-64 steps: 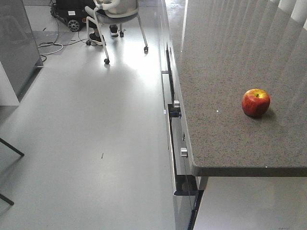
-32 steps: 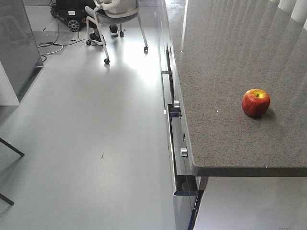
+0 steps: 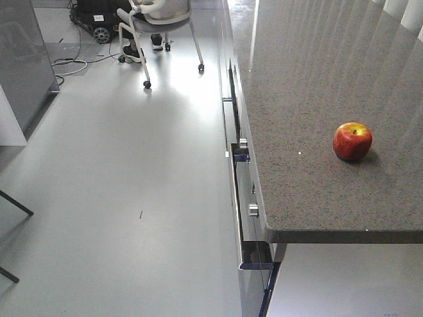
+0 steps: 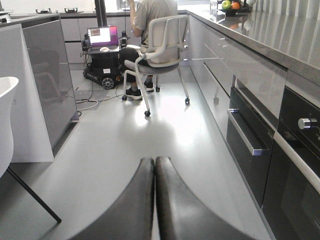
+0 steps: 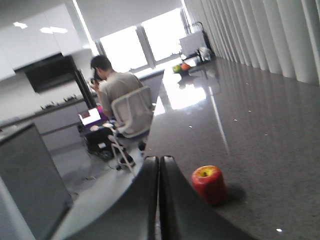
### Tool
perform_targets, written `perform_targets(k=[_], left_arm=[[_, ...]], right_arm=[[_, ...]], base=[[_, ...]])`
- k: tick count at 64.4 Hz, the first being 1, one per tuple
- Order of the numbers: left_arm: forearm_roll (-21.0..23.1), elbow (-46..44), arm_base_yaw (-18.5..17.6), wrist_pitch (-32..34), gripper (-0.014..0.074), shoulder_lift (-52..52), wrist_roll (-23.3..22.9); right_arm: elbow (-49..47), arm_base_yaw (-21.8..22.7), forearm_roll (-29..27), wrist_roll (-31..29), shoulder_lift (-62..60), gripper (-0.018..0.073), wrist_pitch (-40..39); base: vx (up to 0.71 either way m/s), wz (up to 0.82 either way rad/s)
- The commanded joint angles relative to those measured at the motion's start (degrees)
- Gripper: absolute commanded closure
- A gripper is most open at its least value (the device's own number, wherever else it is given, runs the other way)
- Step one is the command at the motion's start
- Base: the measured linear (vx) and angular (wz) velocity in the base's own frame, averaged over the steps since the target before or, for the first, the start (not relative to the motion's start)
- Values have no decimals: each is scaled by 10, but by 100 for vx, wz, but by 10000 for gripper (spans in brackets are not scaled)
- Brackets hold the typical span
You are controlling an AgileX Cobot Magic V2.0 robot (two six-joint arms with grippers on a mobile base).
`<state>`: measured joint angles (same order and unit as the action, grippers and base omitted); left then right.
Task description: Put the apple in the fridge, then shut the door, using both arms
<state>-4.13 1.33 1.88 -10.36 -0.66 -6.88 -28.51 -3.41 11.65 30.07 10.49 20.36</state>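
The apple, red with a yellowish dimple, stands alone on the speckled grey countertop, near its front right. In the right wrist view the apple lies just right of my right gripper, which is shut with nothing between its fingers and hovers over the counter's edge. My left gripper is shut and empty, low above the floor in the aisle, pointing down the room. Neither gripper appears in the front view. I cannot pick out the fridge or the door with certainty.
A dark grey glossy unit stands at the far left across the aisle. Drawers and an oven with protruding handles and knobs line the counter front. A person on a wheeled chair and floor cables occupy the aisle's far end.
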Motion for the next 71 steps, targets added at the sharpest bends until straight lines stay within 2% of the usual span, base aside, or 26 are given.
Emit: perform_targets(k=[1,6,14,21,26,32,39,44,49,63,71], left_arm=[[0,-9,-2,39,602,-8,-4],[0,-9,-2,39,602,-8,-4],[0,-9,-2,39,602,-8,-4],[0,-9,-2,39,602,-8,-4],[0,-9,-2,39,602,-8,-4],[0,-9,-2,39,602,-8,-4],[0,-9,-2,39,602,-8,-4],[0,-9,-2,39,602,-8,-4],[0,-9,-2,39,602,-8,-4],[0,-9,-2,39,602,-8,-4],[0,-9,-2,39,602,-8,-4]], right_arm=[[-82,0,-4,-75,61,562,28],[-117,0,-1,-125,94,562,21],[-147,0,-20,-133,130,562,-13],[-164,0,-26,-179,172,539,19],[-177,0,-55,-217,203,480,51],[-190,0,-105,-276,240,337,74],[-199,0,-160,-334,272,97,63],[-199,0,-177,-360,287,-67,46],[-199,0,-177,-371,295,-170,38],[-211,1,-178,-362,324,-154,4],[-265,1,-180,-357,377,-139,9]], base=[[0,0],[0,0],[0,0],[0,0],[0,0],[0,0],[0,0],[0,0],[0,0],[0,0],[0,0]])
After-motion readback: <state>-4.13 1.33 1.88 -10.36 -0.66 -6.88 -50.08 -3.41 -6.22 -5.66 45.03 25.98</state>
